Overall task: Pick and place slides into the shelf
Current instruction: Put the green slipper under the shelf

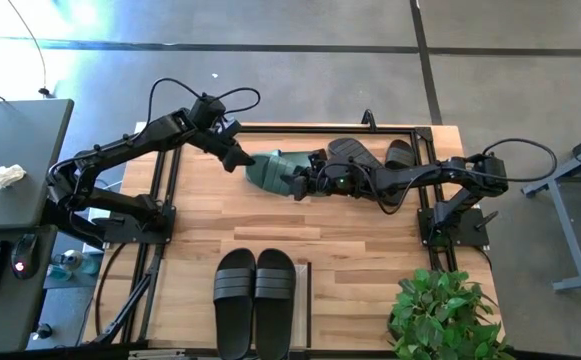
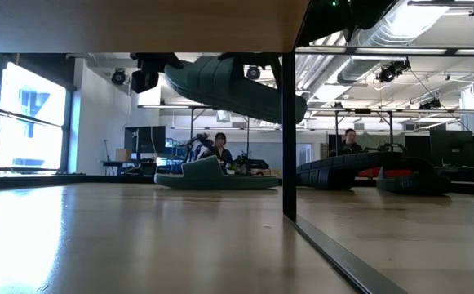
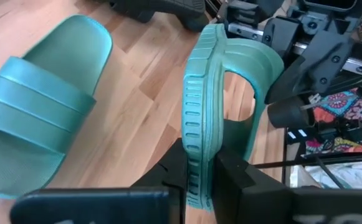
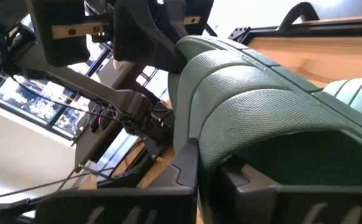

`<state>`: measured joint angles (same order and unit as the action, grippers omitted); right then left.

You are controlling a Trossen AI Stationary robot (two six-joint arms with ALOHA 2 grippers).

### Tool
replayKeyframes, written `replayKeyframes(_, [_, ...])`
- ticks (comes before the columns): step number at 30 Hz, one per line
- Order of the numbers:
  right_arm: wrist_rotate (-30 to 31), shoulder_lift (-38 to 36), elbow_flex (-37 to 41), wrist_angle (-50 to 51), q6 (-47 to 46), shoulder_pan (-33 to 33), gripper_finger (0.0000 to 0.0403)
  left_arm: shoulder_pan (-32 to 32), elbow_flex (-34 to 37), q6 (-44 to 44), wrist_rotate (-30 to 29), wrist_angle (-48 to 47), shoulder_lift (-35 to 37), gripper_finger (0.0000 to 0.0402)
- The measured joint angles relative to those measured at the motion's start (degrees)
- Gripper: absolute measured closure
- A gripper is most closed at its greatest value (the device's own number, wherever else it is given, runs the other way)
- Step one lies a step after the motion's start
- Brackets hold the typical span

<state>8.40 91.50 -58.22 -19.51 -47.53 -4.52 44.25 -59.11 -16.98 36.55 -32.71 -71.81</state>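
One sage-green slide [image 1: 270, 168] is held above the table between both grippers; in the low view it [image 2: 228, 86] hangs clear. My left gripper [image 1: 238, 158] is shut on it from the left, and my right gripper [image 1: 300, 183] from the right. The second green slide [image 3: 37, 112] lies sole-down on the wood below it [image 2: 212, 175]. Two black slides [image 1: 355, 150] [image 1: 400, 152] lie at the far right. A black pair [image 1: 255, 300] rests sole-down on the shelf's top [image 1: 306, 290] at the near edge. My left gripper pinches the green slide's sole [image 3: 196, 168] between its two fingers, at one end, one finger on each face. The fingers come from the table's left. The slide hangs tilted, sole down, lifted clear of the table. My right gripper pinches the same slide's strap [image 4: 230, 137] between its two fingers, at the strap's edge. The fingers come level from the table's right. The slide is clear of the table.
The shelf's board [image 2: 139, 24] and a dark post [image 2: 288, 139] show close in the low view. A potted plant [image 1: 445, 310] stands at the near right corner. A grey desk [image 1: 10, 170] stands left of the table. People sit in the room beyond.
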Motion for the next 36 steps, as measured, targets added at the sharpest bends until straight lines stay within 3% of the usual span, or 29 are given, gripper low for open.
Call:
replayKeyframes(8, [-8.1, -0.2, 0.0, 1.4, 1.2, -0.1, 0.0316, 0.0, -4.1, 3.8, -3.4, -10.0, 2.5, 0.0375])
replayKeyframes(16, [-16.1, -4.0, 0.0, 6.9, 0.5, -1.5, 0.0242, 0.0, -15.4, 11.1, -16.2, -31.2, 2.7, 0.0376])
replayKeyframes(26, [-16.4, -18.2, -0.1, 21.7, 8.9, -6.1, 0.0244, 0.0, -27.3, 17.1, -19.8, -57.9, 0.4, 0.0376])
replayKeyframes(36, [-26.5, -18.9, 0.0, 28.9, 10.8, -8.1, 0.0248, 0.0, -25.9, 19.8, -14.1, -57.2, -5.1, 0.0378])
